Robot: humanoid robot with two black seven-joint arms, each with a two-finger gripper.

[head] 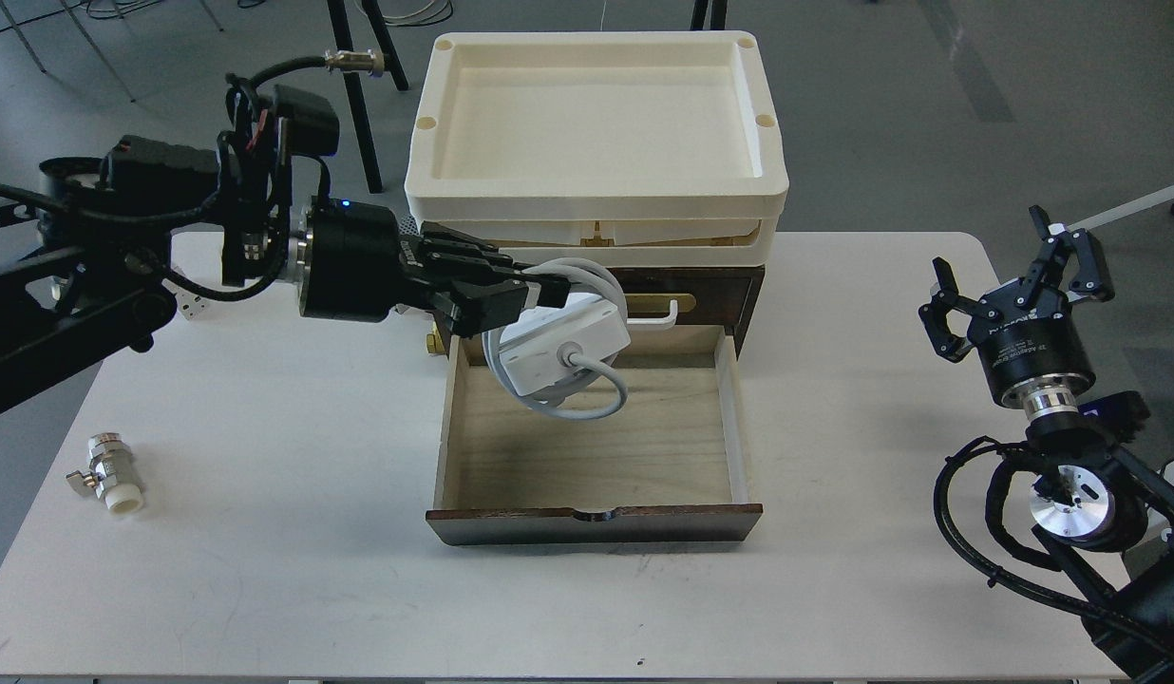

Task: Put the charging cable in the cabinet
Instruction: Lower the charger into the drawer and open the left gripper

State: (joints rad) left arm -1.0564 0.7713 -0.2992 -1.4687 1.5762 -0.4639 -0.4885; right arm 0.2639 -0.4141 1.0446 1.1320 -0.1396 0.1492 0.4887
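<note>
The dark brown cabinet (729,290) stands mid-table with its lower drawer (587,446) pulled open, pale wood inside and empty. My left gripper (535,294) reaches in from the left and is shut on the charging cable (563,347), a white power brick with its grey-white cord looped around it. It hangs above the drawer's back left part, partly covering the white bar handle (661,319). My right gripper (1014,275) is open and empty over the table's right edge, far from the cabinet.
Two stacked cream trays (596,133) sit on top of the cabinet. A metal valve (107,465) lies at the table's left front. A white-and-red block (190,304) and a perforated silver box are mostly hidden behind my left arm.
</note>
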